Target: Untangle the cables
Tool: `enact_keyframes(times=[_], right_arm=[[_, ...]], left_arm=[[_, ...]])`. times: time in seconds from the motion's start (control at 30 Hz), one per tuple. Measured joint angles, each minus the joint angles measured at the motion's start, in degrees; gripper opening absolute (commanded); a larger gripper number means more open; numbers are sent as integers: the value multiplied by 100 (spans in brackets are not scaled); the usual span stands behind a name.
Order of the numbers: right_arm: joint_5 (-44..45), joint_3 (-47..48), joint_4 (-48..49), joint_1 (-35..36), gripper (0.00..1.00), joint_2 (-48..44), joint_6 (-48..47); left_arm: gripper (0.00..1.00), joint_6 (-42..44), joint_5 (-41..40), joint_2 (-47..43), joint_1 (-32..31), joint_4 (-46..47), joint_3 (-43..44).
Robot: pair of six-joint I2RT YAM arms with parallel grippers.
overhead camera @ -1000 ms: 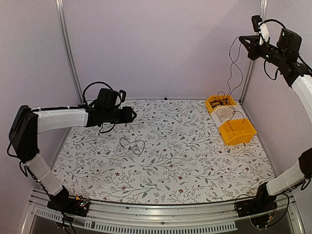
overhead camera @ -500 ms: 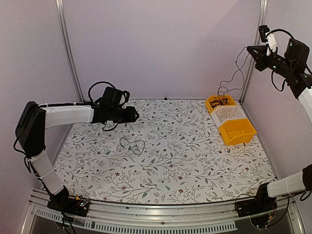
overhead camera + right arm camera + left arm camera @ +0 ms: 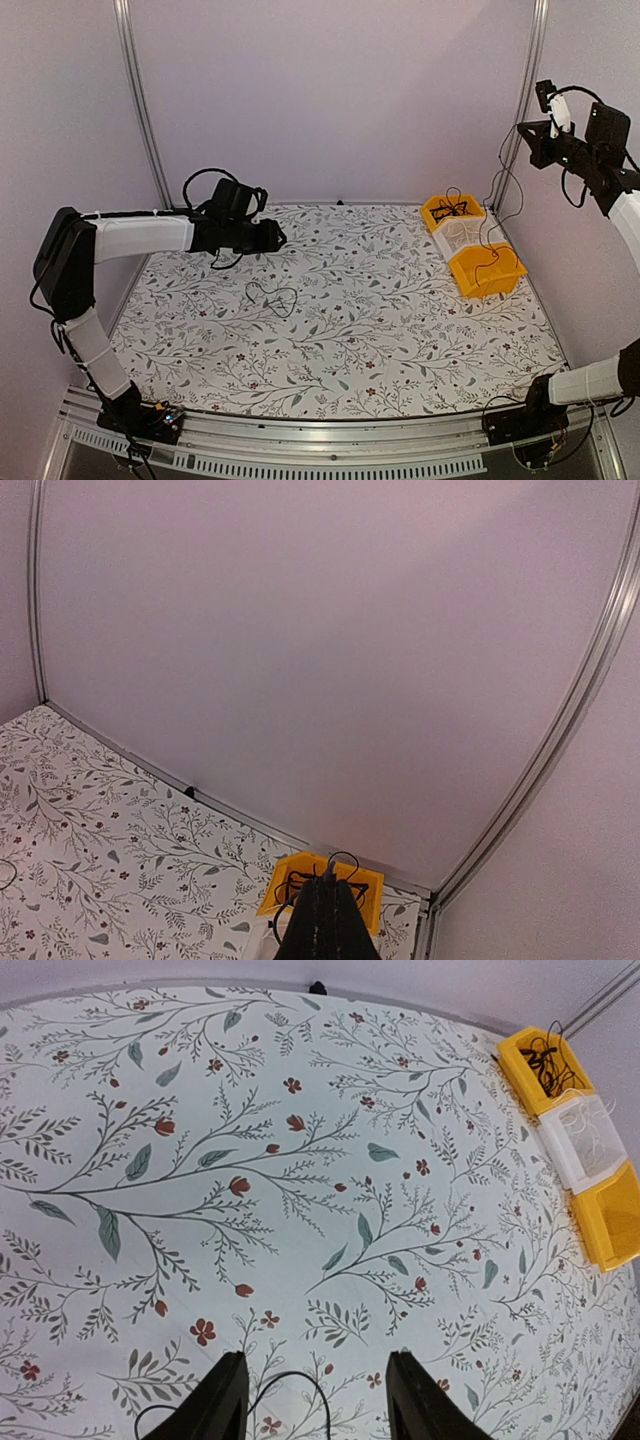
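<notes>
A thin black cable [image 3: 272, 296] lies in loose loops on the flowered table below my left gripper [image 3: 276, 237]. The left wrist view shows that gripper [image 3: 318, 1360] open and empty, hovering above the mat, with a loop of this cable [image 3: 300, 1390] between the fingers lower down. My right gripper [image 3: 526, 136] is raised high at the far right, shut on another thin cable [image 3: 499, 180] that dangles towards the bins. In the right wrist view its fingers [image 3: 328, 920] are pressed together with the cable's end [image 3: 329, 864] poking out. More black cables [image 3: 452, 210] sit bunched in the far yellow bin.
Three bins stand in a row at the far right: a yellow one [image 3: 432, 212], a white one [image 3: 447, 243] and a nearer yellow one [image 3: 487, 280]. They also show in the left wrist view [image 3: 590, 1140]. Walls and metal posts [image 3: 527, 60] close in the back and sides.
My right gripper has moved right and slightly down with its cable, whose hanging strand swung along and now dangles over the bins. My left gripper has shifted slightly right.
</notes>
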Motion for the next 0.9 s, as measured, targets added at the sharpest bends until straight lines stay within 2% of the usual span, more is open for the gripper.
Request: enact_keyframes(times=[0.23,0.43,0.7,0.9], right_arm=[[13,-544,2,-192,0,-144,0],[9,-791,7,-632,0,-138,35],[-313,-804,20,-796,0,-144,55],[-527,-476,-37,-793,0,-151,179]], left_arm=[[50,0,20,9,0,-4,0],[50,-2,44,116,0,-15,11],[50,-17,118,197,0,-17,50],[51,-70,157,308,2,-15,52]])
